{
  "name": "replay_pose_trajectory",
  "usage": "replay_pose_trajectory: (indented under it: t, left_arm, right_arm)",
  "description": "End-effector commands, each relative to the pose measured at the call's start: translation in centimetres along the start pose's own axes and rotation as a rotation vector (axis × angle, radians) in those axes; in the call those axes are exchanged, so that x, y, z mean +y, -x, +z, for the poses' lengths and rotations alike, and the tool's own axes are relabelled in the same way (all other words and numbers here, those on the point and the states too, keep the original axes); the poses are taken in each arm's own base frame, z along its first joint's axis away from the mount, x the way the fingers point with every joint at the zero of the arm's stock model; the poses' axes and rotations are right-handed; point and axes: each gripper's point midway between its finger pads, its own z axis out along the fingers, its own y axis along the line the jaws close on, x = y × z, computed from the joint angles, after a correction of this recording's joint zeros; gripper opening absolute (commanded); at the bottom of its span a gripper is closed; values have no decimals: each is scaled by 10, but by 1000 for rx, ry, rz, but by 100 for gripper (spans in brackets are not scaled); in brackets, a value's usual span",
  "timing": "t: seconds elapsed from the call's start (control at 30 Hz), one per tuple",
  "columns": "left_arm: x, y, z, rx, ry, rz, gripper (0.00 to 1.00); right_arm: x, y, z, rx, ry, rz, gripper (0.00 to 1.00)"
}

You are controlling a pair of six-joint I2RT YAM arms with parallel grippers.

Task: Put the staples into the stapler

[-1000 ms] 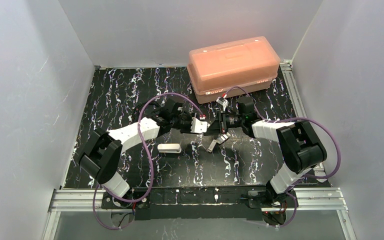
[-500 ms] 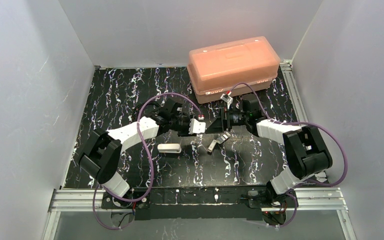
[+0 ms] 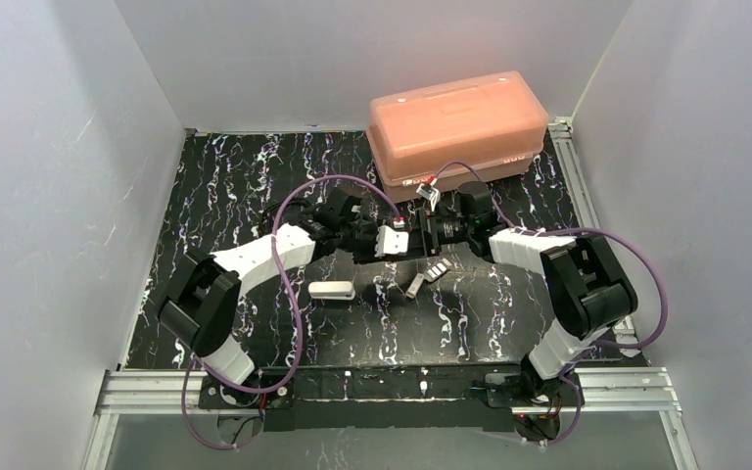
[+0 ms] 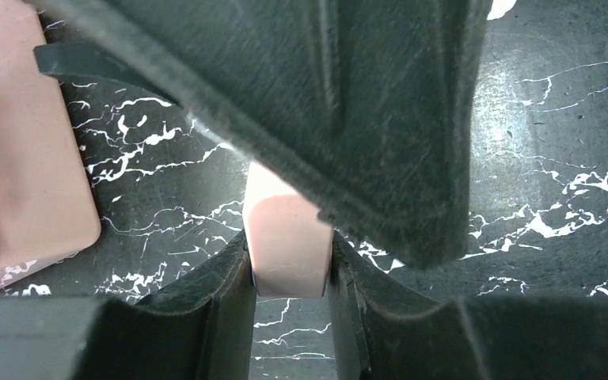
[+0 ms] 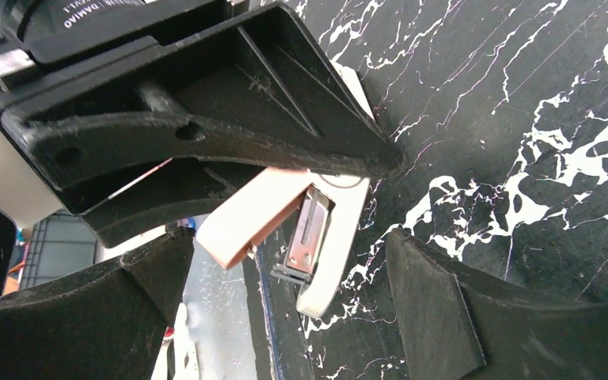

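Note:
The stapler (image 5: 326,237) hangs above the table, hinged open: a white base with a silvery metal channel and a pinkish-tan top (image 5: 245,218). My left gripper (image 4: 289,255) is shut on the pinkish-tan part (image 4: 287,241). My right gripper (image 5: 285,247) is open, one finger on each side of the stapler's free end and neither touching it. In the top view the left gripper (image 3: 384,242) and the right gripper (image 3: 419,233) meet tip to tip at mid-table. Two short grey strips of staples (image 3: 414,285) (image 3: 438,270) lie on the mat just in front of them.
A white oblong piece (image 3: 331,290) lies on the black marbled mat (image 3: 255,176), in front of the left forearm. A large salmon plastic box (image 3: 458,132) stands at the back right, close behind the grippers. Grey walls enclose the table on three sides.
My right gripper has gone from shut to open and barely moved, still beside the stapler in the left gripper. The left arm shifted only slightly. The staples stayed put.

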Motion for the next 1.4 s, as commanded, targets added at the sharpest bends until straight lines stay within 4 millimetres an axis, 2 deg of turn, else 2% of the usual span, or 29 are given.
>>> replay_pose_trajectory:
  t: [0.0,0.13,0.23,0.43,0.67,0.87,1.17,1.37]
  left_arm:
    - [3,10,3,-6,-10,10,0]
    - [2,8,3,6,-11,20,0]
    - [2,8,3,11,-9,22,0]
    - [5,9,2,16,2,25,0]
    - [10,10,0,16,38,19,0]
    - [13,11,-2,6,73,0,15]
    - [20,13,-6,-14,140,-16,48]
    - [21,15,-14,-44,141,-29,59]
  right_arm:
    - [14,19,5,-12,52,-48,97]
    - [12,21,7,-17,45,-42,94]
    - [4,21,8,-16,15,-21,86]
    - [-5,17,10,-8,-6,-8,56]
    - [-1,16,9,1,20,-21,34]
    - [3,17,9,2,39,-29,1]
    - [8,18,8,4,56,-58,1]
    - [5,14,6,15,55,-86,1]
